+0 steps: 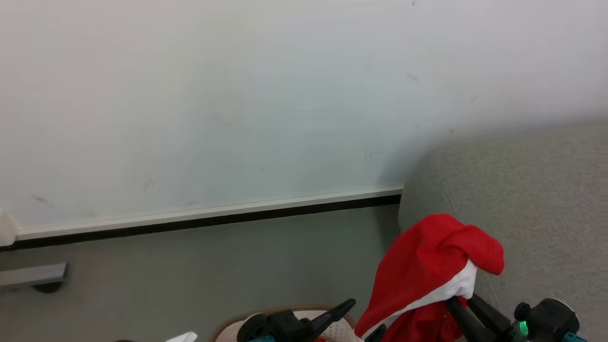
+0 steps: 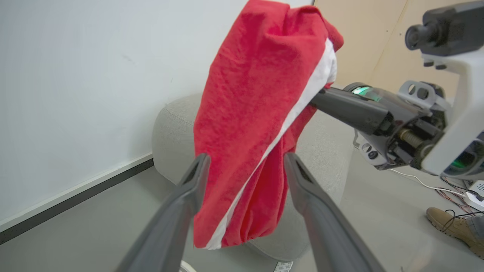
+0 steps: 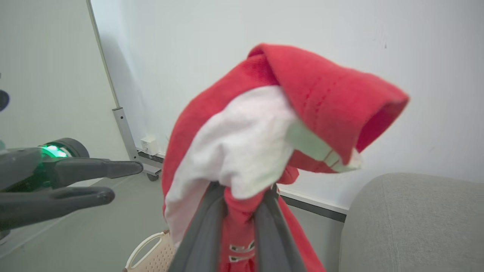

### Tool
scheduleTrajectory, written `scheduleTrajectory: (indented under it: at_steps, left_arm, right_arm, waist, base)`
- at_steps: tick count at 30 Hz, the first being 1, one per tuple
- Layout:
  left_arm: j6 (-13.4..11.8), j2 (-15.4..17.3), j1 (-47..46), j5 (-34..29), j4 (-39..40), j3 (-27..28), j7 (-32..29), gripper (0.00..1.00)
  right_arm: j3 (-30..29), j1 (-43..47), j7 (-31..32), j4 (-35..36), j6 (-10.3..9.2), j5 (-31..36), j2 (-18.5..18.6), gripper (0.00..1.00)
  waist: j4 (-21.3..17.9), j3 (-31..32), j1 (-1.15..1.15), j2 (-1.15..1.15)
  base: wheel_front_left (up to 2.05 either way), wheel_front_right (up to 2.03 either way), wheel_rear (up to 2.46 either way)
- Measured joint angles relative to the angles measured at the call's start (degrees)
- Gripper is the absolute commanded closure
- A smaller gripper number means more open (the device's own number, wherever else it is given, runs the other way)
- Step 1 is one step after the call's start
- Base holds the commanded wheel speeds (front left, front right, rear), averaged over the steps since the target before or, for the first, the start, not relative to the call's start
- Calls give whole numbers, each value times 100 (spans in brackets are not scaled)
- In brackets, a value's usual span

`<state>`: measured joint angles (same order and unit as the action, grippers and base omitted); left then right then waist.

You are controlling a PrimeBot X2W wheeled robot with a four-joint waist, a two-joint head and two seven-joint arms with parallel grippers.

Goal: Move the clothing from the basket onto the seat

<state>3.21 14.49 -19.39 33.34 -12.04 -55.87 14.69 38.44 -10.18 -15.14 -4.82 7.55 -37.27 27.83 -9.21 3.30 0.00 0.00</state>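
Your right tool (image 3: 236,200) is pinching the limp red clothing (image 3: 264,124).
Your left tool (image 2: 242,170) is gaping wide; bunched folds grip best.

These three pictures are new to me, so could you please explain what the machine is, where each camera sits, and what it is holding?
It is a wheeled robot with two arms, each ending in a two-fingered gripper. One picture looks down from its head; the other two come from cameras on each wrist, looking along that arm's fingers. The right gripper is shut on a red garment with a white stripe, lifted up beside the grey sofa. The left gripper is open, its fingers either side of the hanging cloth without pinching it. Below, on the grey floor, the rim of the laundry basket peeks in. A person's shoe shows at one edge.
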Motion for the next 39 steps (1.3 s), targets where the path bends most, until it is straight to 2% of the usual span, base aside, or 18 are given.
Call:
scheduleTrajectory:
  at_steps: [10,17,27,31,39]
  left_arm:
    - [38,-114,-4,-65,-102,23,11,0]
    - [86,-142,-12,-109,-171,53,29,0]
    - [137,-175,-36,-142,-216,132,38,0]
    - [153,-109,-100,-152,-209,177,42,0]
    - [154,133,-827,-421,-54,331,-82,0]
  right_arm:
    - [-435,206,0,102,0,178,57,100]
    - [-611,299,0,132,0,240,41,100]
    - [-951,344,0,118,0,394,14,100]
    - [-1254,270,0,5,0,671,-62,100]
    - [-2686,-720,-2,-337,1,1633,-670,100]
  waist:
    - [-749,-152,0,0]
    - [-1038,-251,0,0]
    - [-925,-324,0,0]
    - [-838,-466,0,0]
    - [-655,-1195,1,0]
  base:
    - [0,0,0]
    - [0,0,0]
    - [0,0,0]
    - [0,0,0]
    - [0,0,0]
